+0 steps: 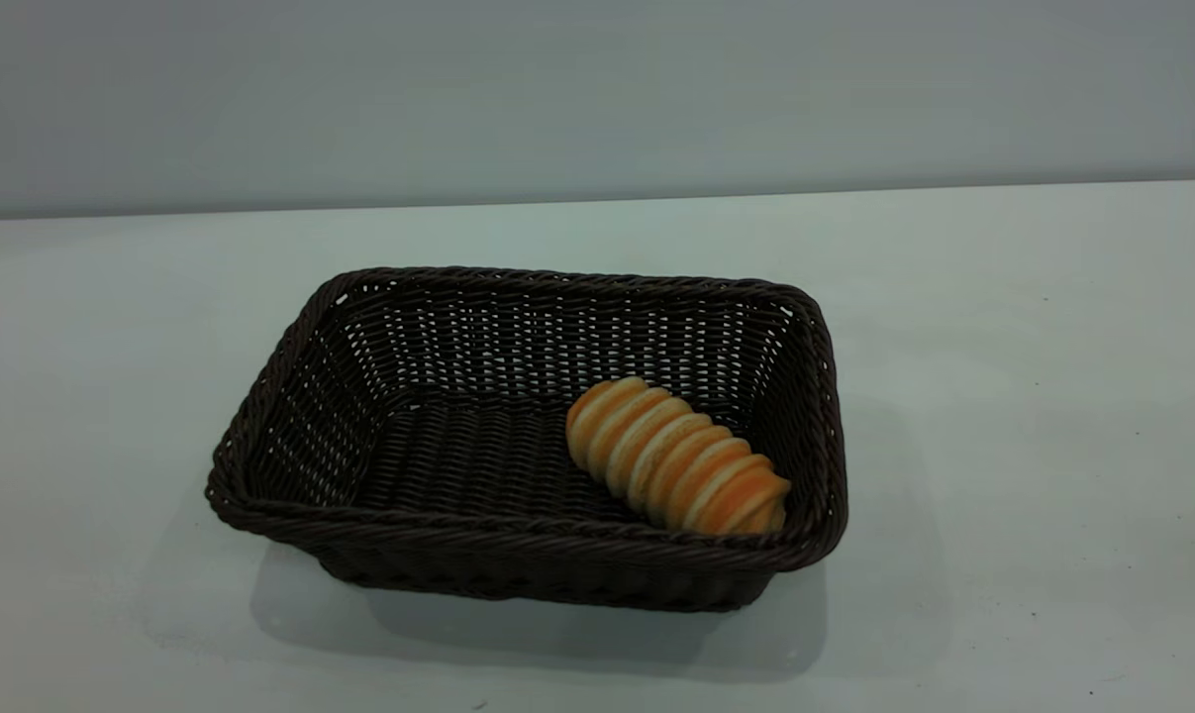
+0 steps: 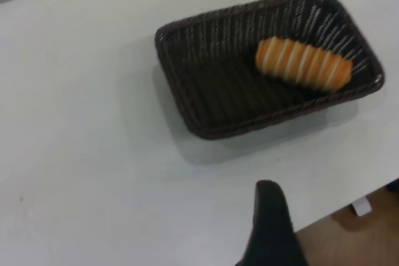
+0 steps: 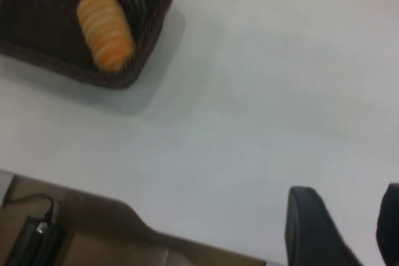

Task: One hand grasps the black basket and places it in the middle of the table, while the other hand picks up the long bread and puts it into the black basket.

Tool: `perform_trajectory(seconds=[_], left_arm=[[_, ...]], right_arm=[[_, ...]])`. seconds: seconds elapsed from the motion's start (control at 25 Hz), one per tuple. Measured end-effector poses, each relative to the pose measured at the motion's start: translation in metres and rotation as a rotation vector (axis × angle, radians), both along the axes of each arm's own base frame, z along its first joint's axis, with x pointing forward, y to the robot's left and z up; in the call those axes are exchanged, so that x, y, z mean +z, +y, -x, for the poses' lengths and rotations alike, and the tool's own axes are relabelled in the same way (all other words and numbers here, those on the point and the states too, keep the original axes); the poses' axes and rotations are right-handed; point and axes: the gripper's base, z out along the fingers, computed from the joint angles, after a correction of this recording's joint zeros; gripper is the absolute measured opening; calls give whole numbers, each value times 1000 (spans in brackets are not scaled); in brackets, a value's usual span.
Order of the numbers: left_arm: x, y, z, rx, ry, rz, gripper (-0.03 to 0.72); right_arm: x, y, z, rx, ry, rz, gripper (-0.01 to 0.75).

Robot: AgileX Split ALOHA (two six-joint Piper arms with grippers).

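The black basket (image 1: pixel 518 535) stands near the middle of the white table (image 1: pixel 1003 327). The long bread (image 1: pixel 676 456) lies inside it, on the floor of the basket at its right end, slanted. Neither gripper shows in the exterior view. In the left wrist view the basket (image 2: pixel 206 91) and the bread (image 2: pixel 303 63) lie well away from my left gripper (image 2: pixel 269 216), which hangs near the table's edge. In the right wrist view my right gripper (image 3: pixel 346 222) is open and empty over bare table, far from the basket (image 3: pixel 149 29) and the bread (image 3: pixel 105 29).
The table's edge (image 2: pixel 336 207) runs close to my left gripper, with brown floor beyond it. In the right wrist view a black device with a cable (image 3: pixel 31 235) lies on the floor below the table's edge. A grey wall (image 1: pixel 597 89) stands behind the table.
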Motion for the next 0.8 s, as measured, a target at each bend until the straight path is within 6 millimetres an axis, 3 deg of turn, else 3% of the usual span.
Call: perform_trajectory(seconds=[0.36, 0.56, 0.8], left_arm=[[-51, 10, 26, 70, -1, -23, 571], [-75, 9, 21, 63, 63, -43, 571], [-83, 9, 19, 45, 82, -67, 571]], right_arm=[[-47, -1, 4, -1, -10, -2, 243], [-58, -2, 8, -2, -21, -2, 243], [-63, -6, 10, -16, -66, 24, 243]])
